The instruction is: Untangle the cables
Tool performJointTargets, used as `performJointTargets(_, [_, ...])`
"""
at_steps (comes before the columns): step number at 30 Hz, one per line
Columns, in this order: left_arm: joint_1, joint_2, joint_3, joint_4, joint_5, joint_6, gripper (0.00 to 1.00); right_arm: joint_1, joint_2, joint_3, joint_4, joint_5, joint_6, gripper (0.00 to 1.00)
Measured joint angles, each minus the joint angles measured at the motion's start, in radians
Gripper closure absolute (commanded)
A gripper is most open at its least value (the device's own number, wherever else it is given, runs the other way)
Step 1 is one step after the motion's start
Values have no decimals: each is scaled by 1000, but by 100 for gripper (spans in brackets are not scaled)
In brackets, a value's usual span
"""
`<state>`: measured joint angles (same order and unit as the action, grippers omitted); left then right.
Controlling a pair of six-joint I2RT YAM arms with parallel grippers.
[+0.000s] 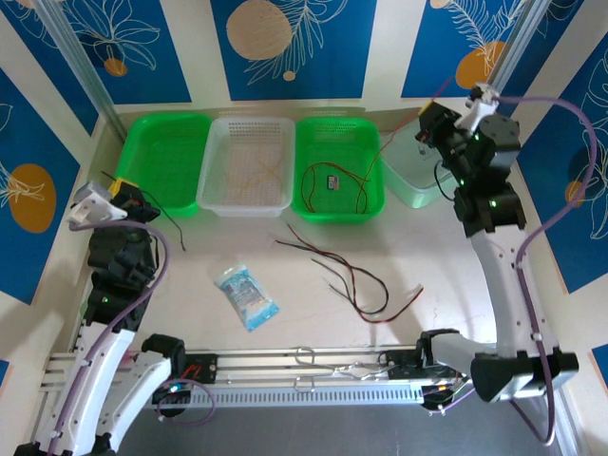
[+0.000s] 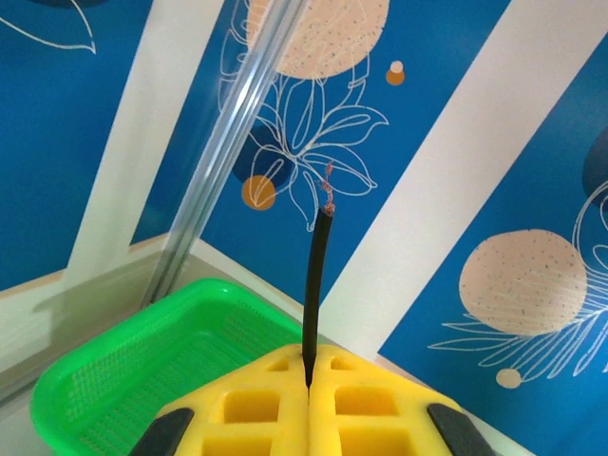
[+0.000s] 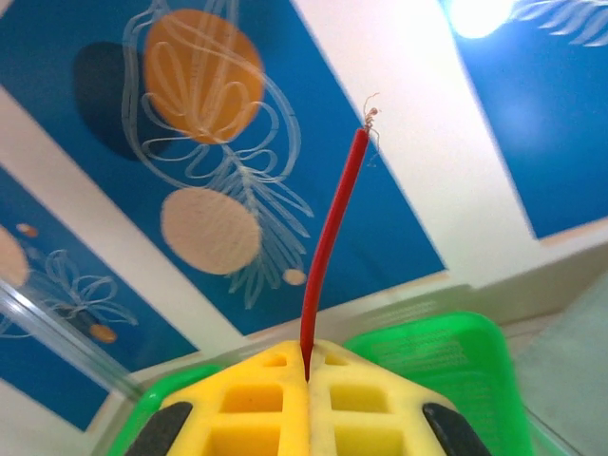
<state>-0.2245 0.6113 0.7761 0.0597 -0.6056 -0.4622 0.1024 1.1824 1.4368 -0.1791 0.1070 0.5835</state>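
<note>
Cables [image 1: 353,281] lie mostly right of centre in the top view, a loose crossing of thin red and dark strands on the pale table [image 1: 190,275]. 2 ends are in hand. The left gripper [image 2: 309,378] is clenched on a black cable [image 2: 313,285], whose stripped copper tip stands up between its yellow fingers [image 2: 293,418]. The right gripper [image 3: 306,366] pinches a red cable [image 3: 332,237] the same way, frayed tip upward. In the top view that red cable slants from the upper right down toward the right green basket [image 1: 309,133], where another loop lies. Faint pale strands lie in the white basket [image 1: 211,142]. I judge the job partway done: some strands look sorted into baskets, and the bunch on the table is yet to be parted. The wires are slim, smooth-sheathed and limp. The baskets are meshed plastic, and the fingers are blocky with square pockets.
</note>
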Motion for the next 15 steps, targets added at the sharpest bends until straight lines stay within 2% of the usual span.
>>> performJointTargets(4, [0,0,0,-21,20,-8,100,80,132,74,-2,-5,-72,100])
performJointTargets(9, [0,-10,0,-44,44,-28,100,198,345,79,-62,74,-223,100])
performJointTargets(15, [0,-22,2,-72,66,-34,100,236,700,154,-275,107,-286,100])
